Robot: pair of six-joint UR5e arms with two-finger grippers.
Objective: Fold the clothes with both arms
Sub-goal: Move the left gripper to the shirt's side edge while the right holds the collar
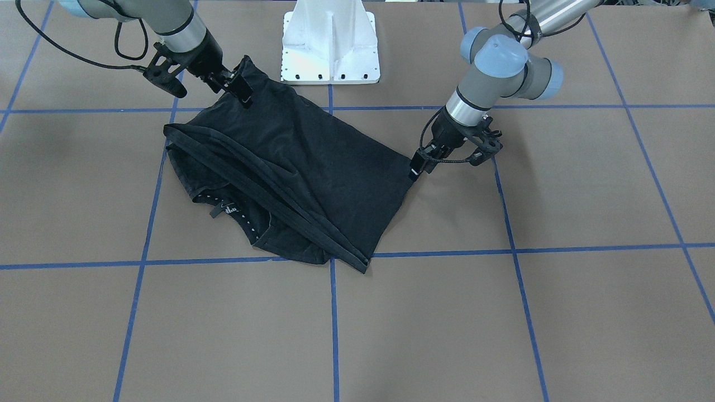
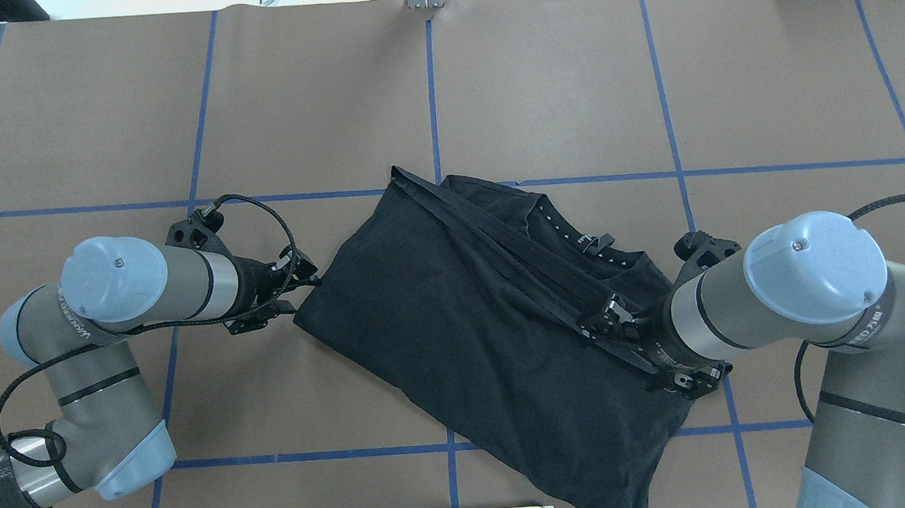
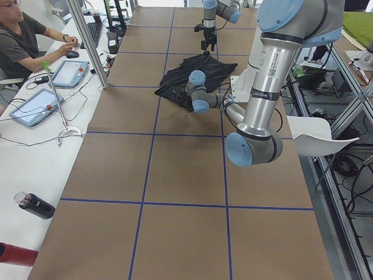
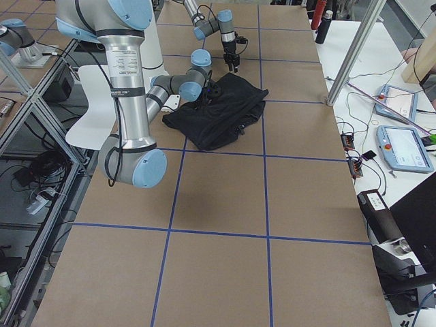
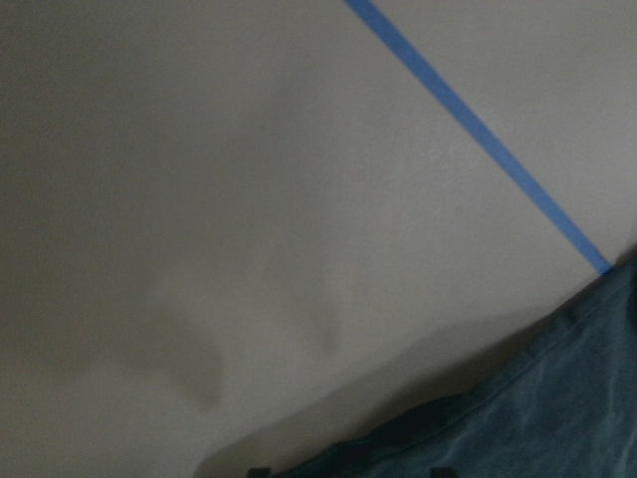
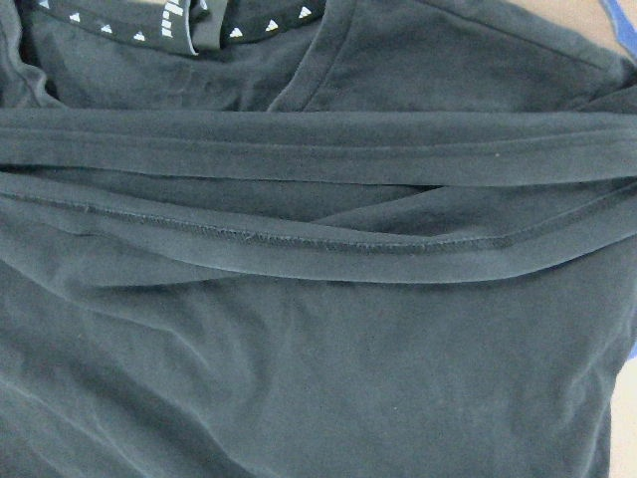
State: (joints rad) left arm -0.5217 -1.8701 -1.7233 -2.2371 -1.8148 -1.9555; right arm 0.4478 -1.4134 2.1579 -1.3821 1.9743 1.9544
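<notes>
The left arm (image 2: 187, 282) and right arm (image 2: 708, 317) are silver tubes and grey joints with rounded light-blue caps, each with a small screw near its middle. Black cables loop to the black left hand (image 1: 416, 166) and right hand (image 1: 241, 89). Dark lettering at 7 o'clock of the left cap may be a maker's name.

We note a brown surface (image 1: 558, 312) gridded with blue tape (image 1: 333, 324), a white pedestal (image 1: 330, 42), and a seated person (image 3: 23, 41) near a tablet (image 3: 70, 73).
</notes>
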